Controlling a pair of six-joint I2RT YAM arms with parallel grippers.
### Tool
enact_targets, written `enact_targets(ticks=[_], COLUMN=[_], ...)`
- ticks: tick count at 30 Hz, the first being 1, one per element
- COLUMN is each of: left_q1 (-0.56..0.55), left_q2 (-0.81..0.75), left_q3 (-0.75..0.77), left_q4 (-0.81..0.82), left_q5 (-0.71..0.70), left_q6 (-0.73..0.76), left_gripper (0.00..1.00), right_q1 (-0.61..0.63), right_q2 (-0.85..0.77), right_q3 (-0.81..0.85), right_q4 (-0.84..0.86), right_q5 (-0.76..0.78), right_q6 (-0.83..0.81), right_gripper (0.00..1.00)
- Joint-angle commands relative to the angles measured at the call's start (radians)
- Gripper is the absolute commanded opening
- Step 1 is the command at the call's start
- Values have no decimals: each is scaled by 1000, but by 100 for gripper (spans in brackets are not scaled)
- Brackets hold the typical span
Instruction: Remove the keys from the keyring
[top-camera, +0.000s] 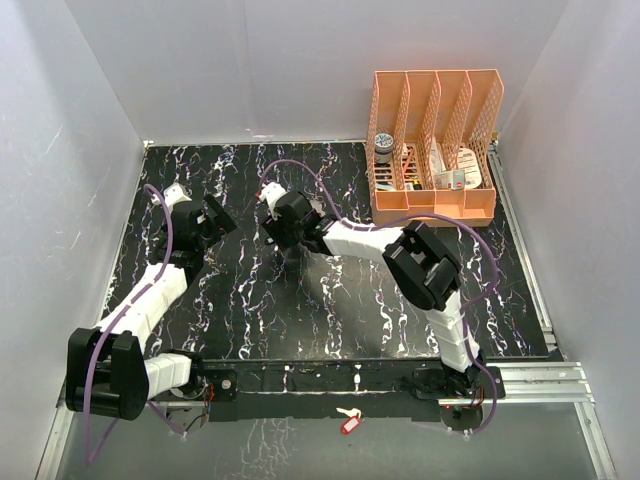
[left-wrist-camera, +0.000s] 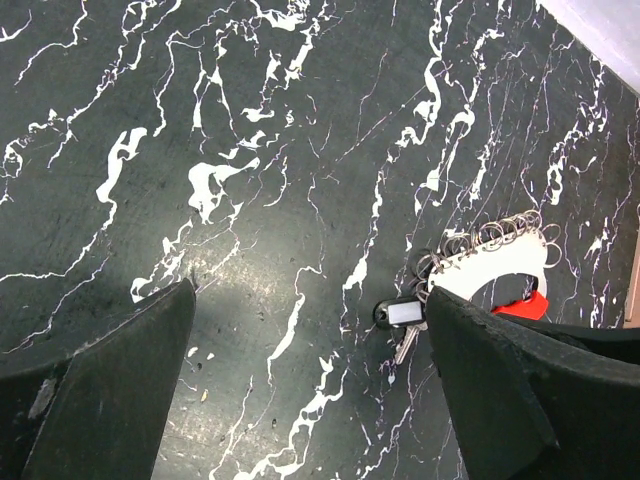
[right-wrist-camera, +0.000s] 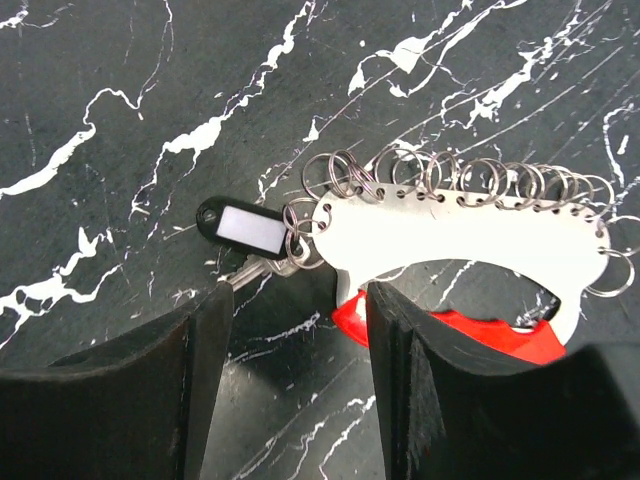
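Black marble veined in white covers the table (top-camera: 330, 310), walled in white, and an orange file rack (top-camera: 435, 205) stands at its rear right corner. Both arms reach in to the left of the rack, the right gripper (right-wrist-camera: 298, 300) nearer to it and the left gripper (left-wrist-camera: 310, 300) farther off. The left jaws are spread wide over bare marble. The right jaws are partly spread with nothing pinched between them.

The keyring (right-wrist-camera: 450, 230) lies flat on the marble left of the rack, hidden from above by the right gripper. It is a white crescent plate with a row of silvery wire rings (right-wrist-camera: 345, 175) threaded along its outer edge and a bright red crescent (right-wrist-camera: 450, 335) beneath. One end ring carries a silvery key (left-wrist-camera: 405, 345) and a black tag (right-wrist-camera: 245, 225) with a white label. A lone key with a red tag (top-camera: 348, 420) lies well in front of the rack.
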Motion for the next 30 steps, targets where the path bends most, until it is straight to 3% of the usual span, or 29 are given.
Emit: enact_targets(ticks=[1, 12, 19, 26, 28, 30], left_q1=[11, 13, 13, 13, 13, 13], left_q2=[-25, -21, -27, -47, -54, -56], left_q3=[4, -2, -4, -7, -10, -10], left_q4=[-1, 8, 6, 0, 2, 1], left_q5=[20, 29, 30, 25, 25, 26], left_q6=[-9, -2, -1, 1, 1, 0], left_gripper=[99, 99, 99, 99, 99, 99], right_q1=[-2, -4, -5, -26, -32, -36], right_q2=[50, 134, 157, 189, 200, 209], right_q3=[91, 164, 174, 196, 205, 220], right_q4=[46, 43, 42, 28, 19, 2], right_q5=[-4, 20, 16, -25, -38, -48], right_q6=[-19, -40, -38, -16, -13, -7], right_gripper=[54, 51, 39, 35, 27, 3])
